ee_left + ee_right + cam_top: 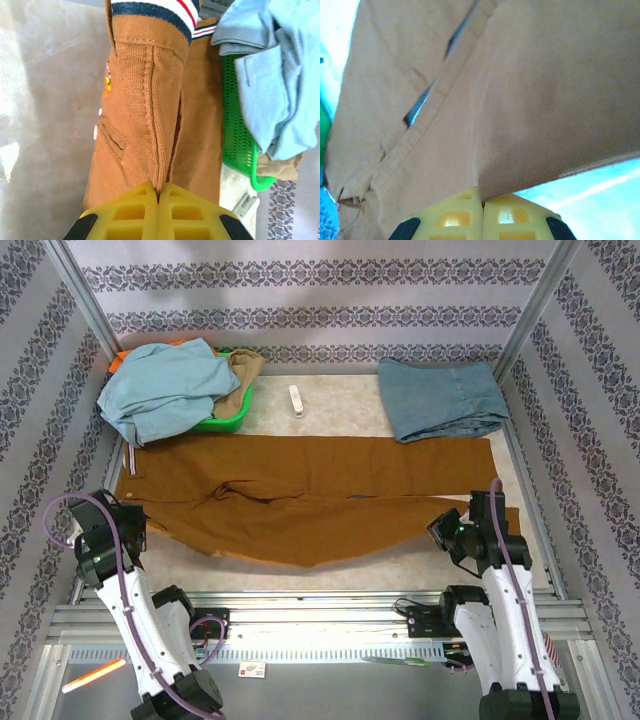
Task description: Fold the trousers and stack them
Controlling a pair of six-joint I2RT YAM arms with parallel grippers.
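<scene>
Brown trousers (300, 495) lie at full length, your left claw (158, 197) and right claw (481, 196) both clenched on them; folding and stacking remain.

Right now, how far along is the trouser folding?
Done: the trousers lie spread lengthwise, legs side by side. In hand: the left gripper is shut on the waist end, the right gripper on the leg end. Left: the crosswise folds and the stacking; none shows yet.

The rust-brown trousers (320, 490) lie stretched sideways over the surface (350, 405), waist at the left, legs toward the right. The white, striped waistband lining (150, 12) is turned outward.
</scene>
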